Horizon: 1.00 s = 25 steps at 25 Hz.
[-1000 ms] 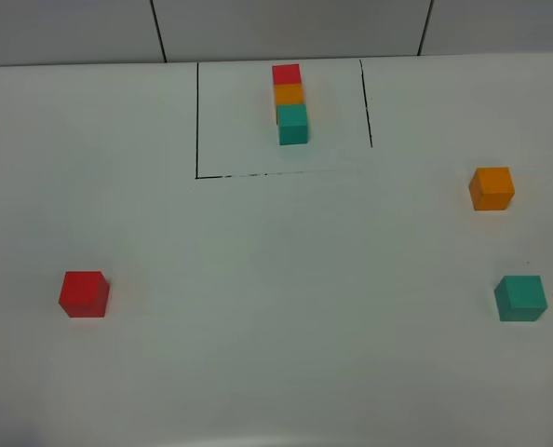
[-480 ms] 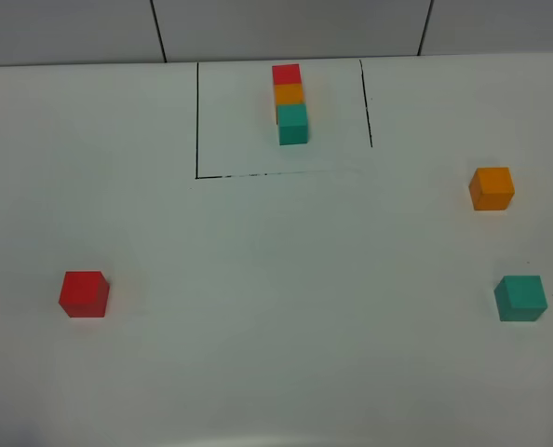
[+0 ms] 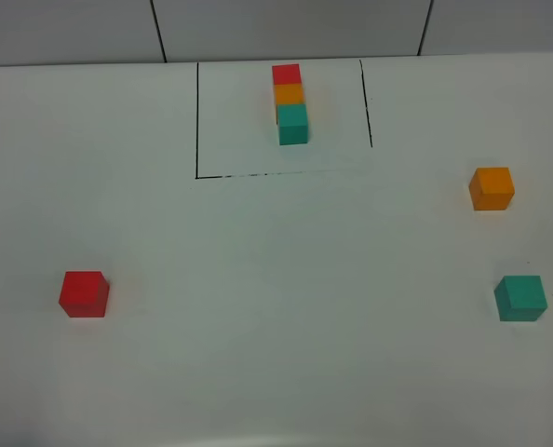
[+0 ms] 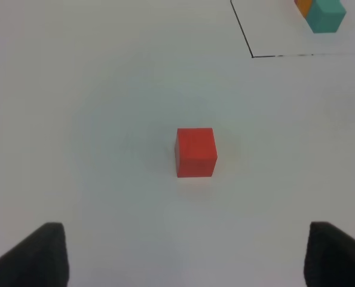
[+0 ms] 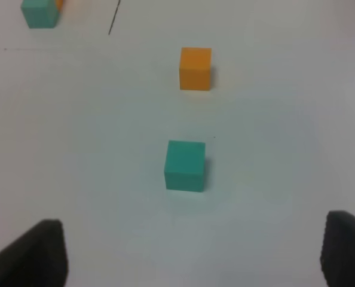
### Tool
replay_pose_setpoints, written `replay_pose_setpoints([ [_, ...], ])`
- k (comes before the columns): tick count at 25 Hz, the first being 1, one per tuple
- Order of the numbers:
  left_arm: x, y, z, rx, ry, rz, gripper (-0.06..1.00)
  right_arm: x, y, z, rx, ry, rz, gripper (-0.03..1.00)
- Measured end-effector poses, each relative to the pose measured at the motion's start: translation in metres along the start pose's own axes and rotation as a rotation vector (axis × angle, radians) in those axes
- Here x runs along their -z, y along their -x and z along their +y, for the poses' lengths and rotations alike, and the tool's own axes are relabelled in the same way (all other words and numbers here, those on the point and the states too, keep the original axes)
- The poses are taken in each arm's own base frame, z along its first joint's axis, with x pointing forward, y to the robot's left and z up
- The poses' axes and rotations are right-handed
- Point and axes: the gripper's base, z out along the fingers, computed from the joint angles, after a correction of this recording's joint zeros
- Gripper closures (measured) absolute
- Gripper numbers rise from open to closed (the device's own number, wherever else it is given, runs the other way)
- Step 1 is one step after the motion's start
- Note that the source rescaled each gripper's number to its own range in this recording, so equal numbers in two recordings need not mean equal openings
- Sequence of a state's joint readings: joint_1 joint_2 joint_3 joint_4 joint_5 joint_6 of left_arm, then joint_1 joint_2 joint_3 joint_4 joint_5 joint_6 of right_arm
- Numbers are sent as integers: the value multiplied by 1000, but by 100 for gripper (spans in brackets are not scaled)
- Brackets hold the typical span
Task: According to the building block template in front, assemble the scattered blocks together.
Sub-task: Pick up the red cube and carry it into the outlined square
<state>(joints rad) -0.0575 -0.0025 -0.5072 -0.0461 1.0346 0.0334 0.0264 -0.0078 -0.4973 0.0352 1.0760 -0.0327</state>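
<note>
The building block template (image 3: 289,102), a joined line of red, orange and teal cubes, lies inside a black-lined box at the far middle of the table. Of the scattered blocks, the red cube (image 3: 84,293) sits near left, the orange cube (image 3: 492,188) at the right, and the teal cube (image 3: 520,298) nearer on the right. My left gripper (image 4: 183,257) is open, its dark fingertips wide apart, with the red cube (image 4: 196,152) lying ahead of it. My right gripper (image 5: 189,254) is open too, short of the teal cube (image 5: 185,165), with the orange cube (image 5: 195,69) beyond. Neither arm shows in the high view.
A white table (image 3: 276,279) carries everything. The black outline (image 3: 197,121) frames the template on three sides. A grey panelled wall (image 3: 286,28) runs along the table's far edge. The loose cubes stand far apart from each other.
</note>
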Motion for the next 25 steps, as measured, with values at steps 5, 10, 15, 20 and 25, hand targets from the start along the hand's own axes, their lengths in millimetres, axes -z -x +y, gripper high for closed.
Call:
replay_pose_setpoints([
  [5, -2, 14, 0, -6, 2, -20, 18, 0, 0, 0, 0, 0, 0, 24],
  [10, -20, 43, 2, -20, 2, 94, 8, 0, 0, 0, 0, 0, 0, 24],
  [15, -46, 85, 4, -15, -1, 205, 7, 0, 0, 0, 0, 0, 0, 24],
  [20, -88, 110, 4, 1, -17, 349, 7, 0, 0, 0, 0, 1, 0, 24],
  [25, -135, 111, 6, 19, -24, 502, 7, 0, 0, 0, -1, 2, 0, 24],
])
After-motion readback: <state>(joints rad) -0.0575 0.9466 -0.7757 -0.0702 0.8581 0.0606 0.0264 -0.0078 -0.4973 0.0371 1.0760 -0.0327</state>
